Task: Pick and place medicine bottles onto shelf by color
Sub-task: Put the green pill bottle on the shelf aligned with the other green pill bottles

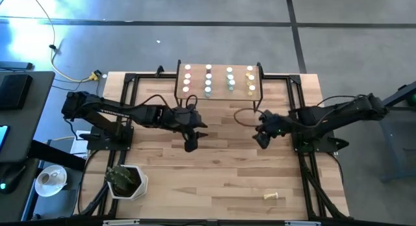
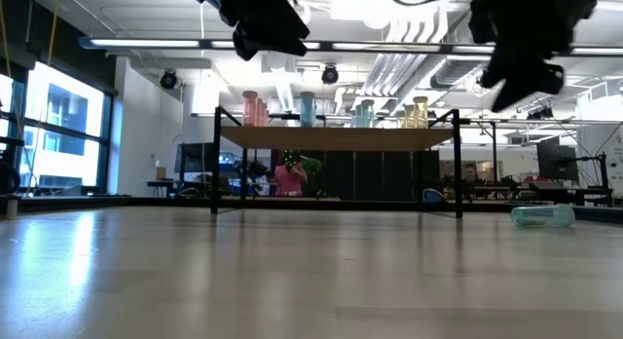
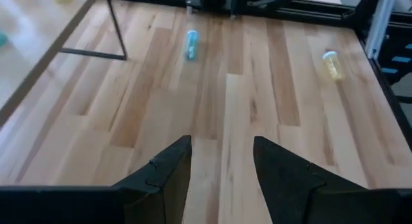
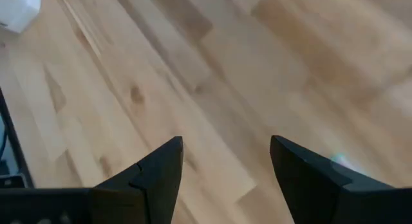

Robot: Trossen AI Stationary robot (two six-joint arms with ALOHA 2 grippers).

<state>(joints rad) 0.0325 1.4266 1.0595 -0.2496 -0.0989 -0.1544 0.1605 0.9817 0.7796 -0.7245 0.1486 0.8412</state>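
Observation:
The shelf stands at the table's far middle on black legs. Medicine bottles stand on it in columns: pink, blue, green, yellow. A blue bottle lies on its side on the table, hidden by my right arm in the high view. A yellow bottle lies on its side near the front right. My left gripper hangs open above the table's middle left. My right gripper hangs open at the middle right, above bare wood, with a blurred teal spot beside one finger.
A white pot with a plant stands at the table's front left corner. Black frame rails run along the table's left and right sides. Bare wood lies between the two grippers and toward the front edge.

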